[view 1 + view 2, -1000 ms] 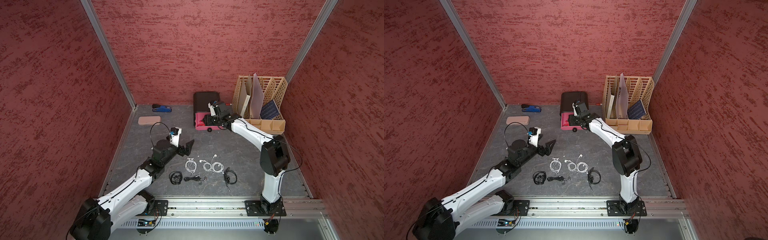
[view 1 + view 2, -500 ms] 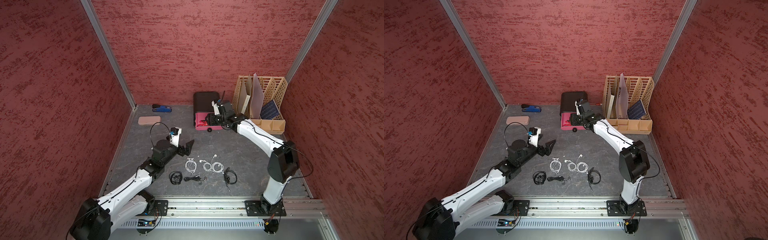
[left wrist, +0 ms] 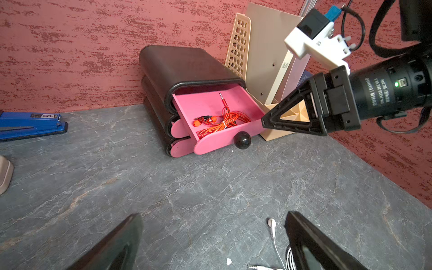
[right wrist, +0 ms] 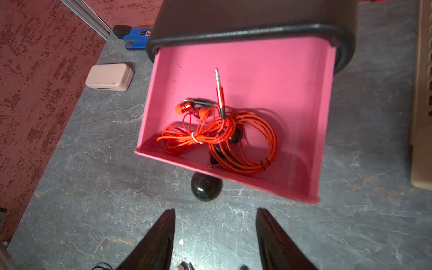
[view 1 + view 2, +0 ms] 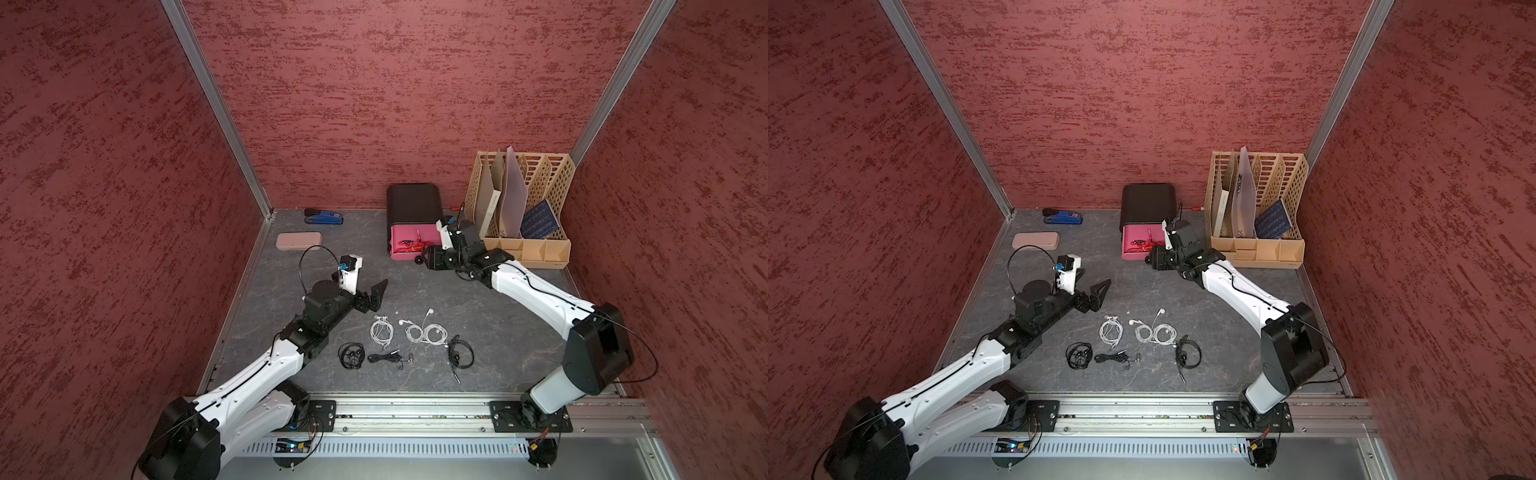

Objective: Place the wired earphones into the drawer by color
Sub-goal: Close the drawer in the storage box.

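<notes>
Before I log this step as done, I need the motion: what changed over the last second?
The right arm drew back toward its base, carrying the right fingers from over the pink drawer to just in front of its knob, open and empty. Nothing was grasped or released. Unchanged: the red earphones in the open drawer, the left arm, the white earphones and black earphones on the table.

A blue stapler (image 5: 323,217) lies near a beige case (image 5: 299,240). A tan file rack (image 5: 559,178) holds grey folders (image 5: 513,195) and a dark blue booklet (image 5: 539,219)
</notes>
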Controlling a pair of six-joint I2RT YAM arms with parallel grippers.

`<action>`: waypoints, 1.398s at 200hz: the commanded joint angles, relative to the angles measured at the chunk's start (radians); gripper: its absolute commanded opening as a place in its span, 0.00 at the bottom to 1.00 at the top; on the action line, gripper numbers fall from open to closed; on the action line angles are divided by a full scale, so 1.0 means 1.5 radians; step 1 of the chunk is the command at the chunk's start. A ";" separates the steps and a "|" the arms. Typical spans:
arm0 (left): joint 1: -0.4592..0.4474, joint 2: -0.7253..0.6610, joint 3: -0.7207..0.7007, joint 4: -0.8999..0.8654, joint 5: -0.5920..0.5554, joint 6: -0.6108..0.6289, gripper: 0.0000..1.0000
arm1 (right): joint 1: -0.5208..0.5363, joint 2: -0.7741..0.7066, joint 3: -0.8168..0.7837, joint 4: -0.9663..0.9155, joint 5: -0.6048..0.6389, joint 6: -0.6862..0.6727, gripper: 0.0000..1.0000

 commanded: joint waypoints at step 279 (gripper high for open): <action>0.003 -0.009 -0.010 0.024 -0.005 0.000 1.00 | 0.046 0.070 -0.090 0.282 0.020 0.097 0.58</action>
